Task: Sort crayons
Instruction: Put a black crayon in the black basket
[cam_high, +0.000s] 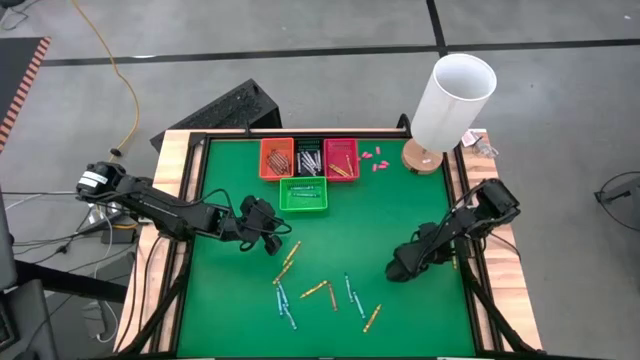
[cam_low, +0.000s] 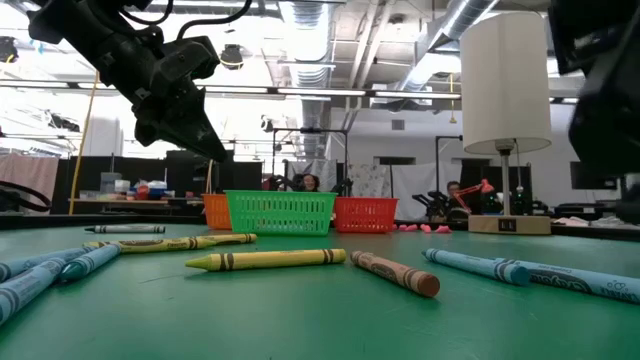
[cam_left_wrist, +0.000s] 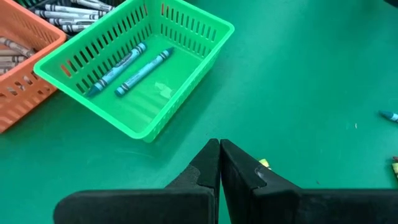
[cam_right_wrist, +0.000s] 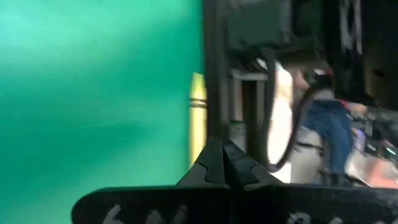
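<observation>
Several crayons lie loose on the green mat (cam_high: 360, 220) near its front: orange-yellow ones (cam_high: 290, 255) (cam_high: 315, 290) (cam_high: 372, 318) and blue ones (cam_high: 283, 300) (cam_high: 350, 290). In the low view they lie flat (cam_low: 268, 260) (cam_low: 395, 273) (cam_low: 520, 272). My left gripper (cam_high: 272, 234) hangs shut and empty above the mat (cam_low: 205, 140), between the green basket (cam_left_wrist: 134, 74) and the loose crayons; its fingertips (cam_left_wrist: 219, 149) are together. My right gripper (cam_high: 400, 268) is shut and low at the mat's right side (cam_right_wrist: 217, 149). A yellow crayon (cam_right_wrist: 197, 118) lies just beyond its tips, along the table's rim.
An orange basket (cam_high: 277, 158), a dark one (cam_high: 308, 158) and a red one (cam_high: 341, 158) stand in a row at the far edge, with crayons in them. The green basket (cam_high: 303, 194) in front holds two blue crayons (cam_left_wrist: 127, 65). Pink bits (cam_high: 372, 158) and a white lamp (cam_high: 452, 100) are at the far right.
</observation>
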